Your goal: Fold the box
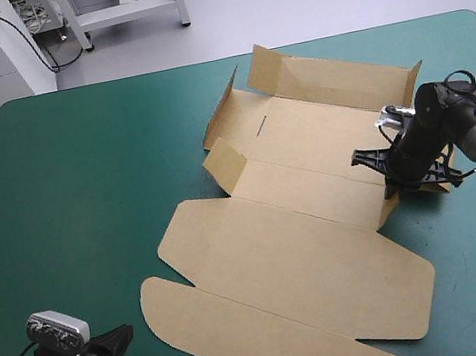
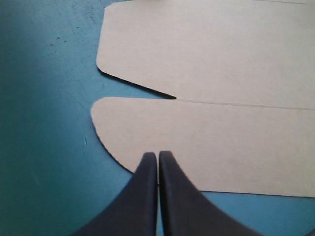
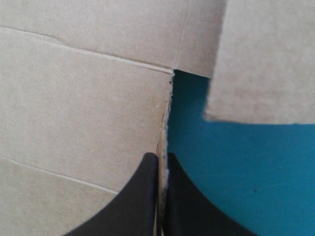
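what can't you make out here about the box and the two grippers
High view: the right gripper covers the spot where it pinches the side flap of the box.
High view: the box's near flap runs off the bottom edge.
Left wrist view: the left gripper has its fingers shut, hiding whether their tips touch the box.

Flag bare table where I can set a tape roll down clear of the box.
Widest bare patch: the table between the box and the left and far edges. A smaller patch at the near right corner, beside the box's flat flaps. Crowded: middle to right, where the right gripper clamps the box's edge, and near left, around the left gripper.
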`<state>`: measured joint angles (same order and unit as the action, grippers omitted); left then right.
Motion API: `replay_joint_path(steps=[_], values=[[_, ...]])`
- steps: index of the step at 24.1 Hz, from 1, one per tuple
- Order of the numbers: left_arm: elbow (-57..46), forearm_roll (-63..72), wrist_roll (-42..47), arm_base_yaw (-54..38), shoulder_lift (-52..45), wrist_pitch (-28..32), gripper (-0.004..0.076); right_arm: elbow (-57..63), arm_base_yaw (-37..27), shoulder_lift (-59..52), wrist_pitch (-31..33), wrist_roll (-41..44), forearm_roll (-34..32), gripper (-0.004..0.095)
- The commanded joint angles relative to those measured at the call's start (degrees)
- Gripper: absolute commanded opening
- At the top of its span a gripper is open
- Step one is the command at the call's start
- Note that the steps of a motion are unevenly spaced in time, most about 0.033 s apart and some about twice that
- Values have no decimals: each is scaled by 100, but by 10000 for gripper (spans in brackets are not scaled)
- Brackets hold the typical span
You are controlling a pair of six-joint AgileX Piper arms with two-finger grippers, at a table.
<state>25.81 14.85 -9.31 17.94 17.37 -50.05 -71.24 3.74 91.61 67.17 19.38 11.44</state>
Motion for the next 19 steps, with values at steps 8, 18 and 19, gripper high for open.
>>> replay_joint_path(steps=[8,18,19], values=[[161,123,-10,-5,63,366,-8,-1383,13,641,444,-692,-1144,-17],[161,123,-10,-5,63,366,-8,-3740,381,2318,444,-2532,-1358,-2],[161,123,-10,-5,63,366,-8,-4047,597,2473,444,-2944,-1764,-2]])
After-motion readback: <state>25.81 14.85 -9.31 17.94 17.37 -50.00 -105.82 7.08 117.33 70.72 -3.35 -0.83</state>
